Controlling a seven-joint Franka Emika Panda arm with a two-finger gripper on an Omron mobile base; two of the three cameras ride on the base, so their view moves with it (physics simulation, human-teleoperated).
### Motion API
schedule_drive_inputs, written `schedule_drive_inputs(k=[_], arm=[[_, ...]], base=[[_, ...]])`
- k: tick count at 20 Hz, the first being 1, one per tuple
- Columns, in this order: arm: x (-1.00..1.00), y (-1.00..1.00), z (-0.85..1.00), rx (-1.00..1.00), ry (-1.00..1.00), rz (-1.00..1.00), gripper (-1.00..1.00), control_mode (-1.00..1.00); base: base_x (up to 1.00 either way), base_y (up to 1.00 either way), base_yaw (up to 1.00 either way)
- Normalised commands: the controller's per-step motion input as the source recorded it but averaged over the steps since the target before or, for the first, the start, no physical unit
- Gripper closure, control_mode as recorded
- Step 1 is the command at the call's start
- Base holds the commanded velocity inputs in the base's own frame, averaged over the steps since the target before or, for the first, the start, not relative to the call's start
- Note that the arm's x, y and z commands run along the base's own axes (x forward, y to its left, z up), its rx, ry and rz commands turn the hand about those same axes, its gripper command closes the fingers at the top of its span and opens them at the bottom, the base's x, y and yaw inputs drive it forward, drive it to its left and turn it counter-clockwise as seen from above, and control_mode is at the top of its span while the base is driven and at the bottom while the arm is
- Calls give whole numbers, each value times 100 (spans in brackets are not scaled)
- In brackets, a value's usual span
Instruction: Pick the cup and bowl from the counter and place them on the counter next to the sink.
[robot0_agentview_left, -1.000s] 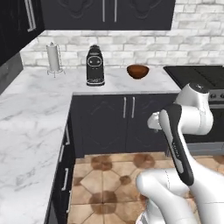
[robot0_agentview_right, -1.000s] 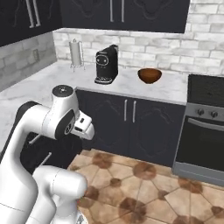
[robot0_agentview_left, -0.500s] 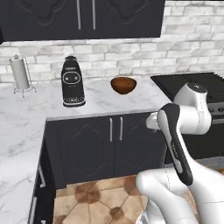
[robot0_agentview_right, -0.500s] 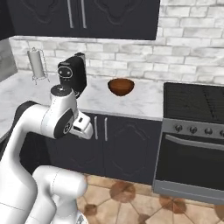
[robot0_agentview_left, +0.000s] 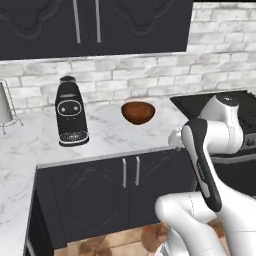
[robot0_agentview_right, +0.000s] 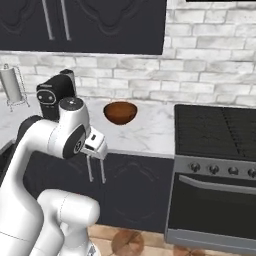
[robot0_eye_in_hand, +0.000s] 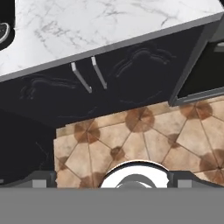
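Kitchen, white brick backsplash, dark wall cabinets above; tiled floor below.

Counter (robot0_agentview_left: 107, 135): white marble with grey veining over dark cabinets, running from a left corner to the stove.

Bowl (robot0_agentview_left: 138, 112): dark reddish-brown, upright, on the counter near the backsplash, well apart from the arm. Untouched; it sits where a reach over the counter edge could meet it.

Coffee machine (robot0_agentview_left: 70, 118): black, upright, left of the bowl with bare marble between them. Likely to be kept clear of during an approach.

Paper-towel holder (robot0_agentview_right: 11, 86): far left, against the wall.

Stove (robot0_agentview_right: 215, 137): black cooktop and oven, right of the counter.

Cup and sink: no entry can be made from these views.

Pincer (robot0_agentview_right: 96, 169): released, fingers spread wide and hanging down in front of the cabinet doors, holding nothing (the hand camera accordingly looks at floor tiles and door handles). The arm is folded close to the base, judged a carrying posture for driving rather than reaching.

Task status, judged: nothing picked yet.
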Motion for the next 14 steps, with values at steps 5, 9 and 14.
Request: schedule_drive_inputs(k=[5,9,14], arm=[[0,0,0,0,0,0,-100,100],[0,0,0,0,0,0,-100,100],[0,0,0,0,0,0,-100,100]], base=[[80,-29,0],[52,-17,-8],[35,0,-20]])
